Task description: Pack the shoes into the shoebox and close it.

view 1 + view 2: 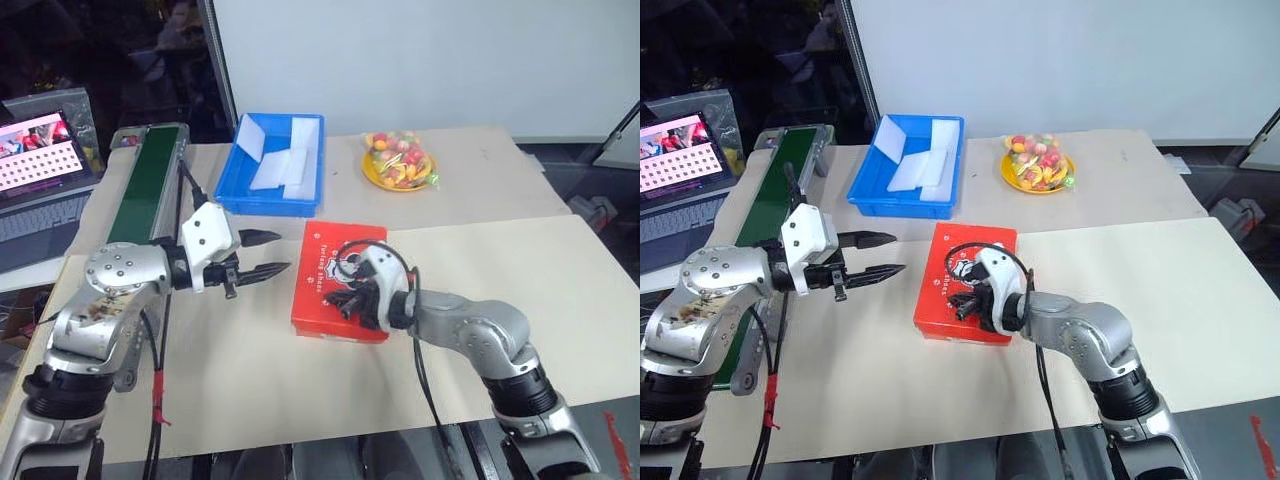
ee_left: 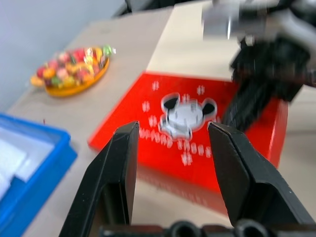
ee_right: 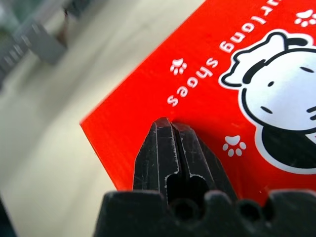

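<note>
two grippers, two different jobs. the red-orange rectangular cardboard shoebox (image 1: 339, 280) lies flat on the pale paper-covered table (image 1: 520, 270), just in front of the blue plastic tray (image 1: 275, 165), its hinged lid down with the white-and-black cartoon logo (image 3: 281, 118) facing up. no shoes on the table; with the lid down they are presumably inside, though that cannot be checked.

right gripper (image 3: 170, 129): black fingers pressed together into one blunt point, nothing held, tip on the lid near a corner, beside a white paw print (image 3: 233, 146). closed like this it serves as a pusher, likely seating the lid flush.

left gripper (image 1: 266, 256): fingers parted to a middling gap, empty, hanging level in the air just off the box's left side and aimed at it. reads as standing by, or ready to brace the box against sliding.

a yellow plate of coloured sweets (image 1: 399, 161) sits well behind the box. a green conveyor belt (image 1: 145, 180) runs along the table's left edge.

judgement: packing done, closing nearly finished; only the final press looks left.
</note>
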Controlling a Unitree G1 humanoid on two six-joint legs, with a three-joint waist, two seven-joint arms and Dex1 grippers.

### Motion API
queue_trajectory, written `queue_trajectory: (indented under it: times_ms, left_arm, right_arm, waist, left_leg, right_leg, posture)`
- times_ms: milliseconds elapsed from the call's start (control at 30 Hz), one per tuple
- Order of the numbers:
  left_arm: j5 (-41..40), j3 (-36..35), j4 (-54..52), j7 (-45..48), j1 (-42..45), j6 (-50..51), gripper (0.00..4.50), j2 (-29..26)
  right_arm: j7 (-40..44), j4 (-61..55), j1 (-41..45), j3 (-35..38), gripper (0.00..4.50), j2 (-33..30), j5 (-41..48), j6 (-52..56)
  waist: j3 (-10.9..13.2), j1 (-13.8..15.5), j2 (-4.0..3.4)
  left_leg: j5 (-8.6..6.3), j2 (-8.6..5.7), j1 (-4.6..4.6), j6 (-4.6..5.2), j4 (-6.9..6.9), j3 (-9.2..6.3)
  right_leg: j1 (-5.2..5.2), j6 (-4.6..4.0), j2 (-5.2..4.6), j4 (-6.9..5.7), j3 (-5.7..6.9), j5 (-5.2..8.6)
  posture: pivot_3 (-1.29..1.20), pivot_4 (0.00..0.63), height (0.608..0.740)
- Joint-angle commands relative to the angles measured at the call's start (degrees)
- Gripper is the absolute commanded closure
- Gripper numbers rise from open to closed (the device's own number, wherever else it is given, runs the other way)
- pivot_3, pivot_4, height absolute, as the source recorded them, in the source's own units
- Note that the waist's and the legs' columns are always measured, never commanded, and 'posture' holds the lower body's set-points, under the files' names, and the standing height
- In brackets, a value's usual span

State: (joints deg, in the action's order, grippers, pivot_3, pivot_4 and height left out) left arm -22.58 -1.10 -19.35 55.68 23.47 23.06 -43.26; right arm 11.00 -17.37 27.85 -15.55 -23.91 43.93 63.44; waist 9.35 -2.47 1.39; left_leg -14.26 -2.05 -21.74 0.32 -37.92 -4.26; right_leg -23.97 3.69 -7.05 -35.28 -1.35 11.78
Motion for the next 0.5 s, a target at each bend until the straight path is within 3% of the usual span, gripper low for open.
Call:
queue_trajectory:
  times_ms: [33, 200, 333, 433, 500]
  left_arm:
    - [-0.46, -0.32, -1.93, -0.89, 0.74, 0.26, 2.14, 0.23]
    - [-0.74, -1.2, -1.36, -3.67, -0.13, 1.78, 2.14, 1.86]
    - [-0.88, -3.85, 0.94, -11.89, -0.04, 5.73, 2.14, 6.57]
    - [-0.67, -5.32, 0.63, -16.96, -0.45, 7.73, 2.14, 9.38]
    - [-0.14, -7.58, 0.18, -24.22, -1.34, 9.56, 2.14, 13.53]
  right_arm:
    - [-0.96, 3.67, -1.75, -1.85, 4.49, 1.36, -3.44, 4.3]
    - [-1.56, 1.39, 0.17, 7.15, 4.49, 5.0, -1.59, 4.67]
    - [-3.56, -1.1, 2.15, 17.8, 4.49, 9.02, 3.01, 6.04]
    - [-4.48, -3.14, 3.03, 23.43, 4.49, 9.7, 5.9, 6.94]
    - [-5.28, -4.67, 2.3, 30.9, 4.49, 9.17, 9.76, 5.79]
  waist:
    - [-0.05, 0.01, 0.08]
    - [-0.04, 0.01, 0.07]
    - [-0.01, 0.29, 0.06]
    - [-0.01, 0.29, 0.05]
    - [-0.01, 0.32, 0.05]
  left_leg:
    - [0.0, 0.0, 0.12, 0.0, 0.0, 0.0]
    - [-0.03, 0.06, 0.69, 0.03, 0.02, -0.03]
    - [-0.02, 0.05, 0.61, 0.02, 0.01, -0.09]
    - [-0.02, 0.05, 0.49, 0.02, 0.01, -0.11]
    - [-0.02, 0.05, 0.33, 0.02, 0.01, -0.11]
  right_leg:
    - [0.12, 0.0, 0.0, 0.02, 0.0, 0.0]
    - [0.75, 0.14, 0.06, 0.11, 0.02, 0.09]
    - [0.66, -0.03, 0.06, 0.04, 0.02, -0.02]
    - [0.52, -0.05, 0.06, 0.04, 0.03, -0.04]
    - [0.35, -0.04, 0.06, 0.05, 0.03, -0.03]
  posture:
    - [0.0, 0.15, 0.74]
    - [0.0, 0.15, 0.74]
    - [0.0, 0.15, 0.74]
    - [0.0, 0.15, 0.74]
    - [0.0, 0.15, 0.74]
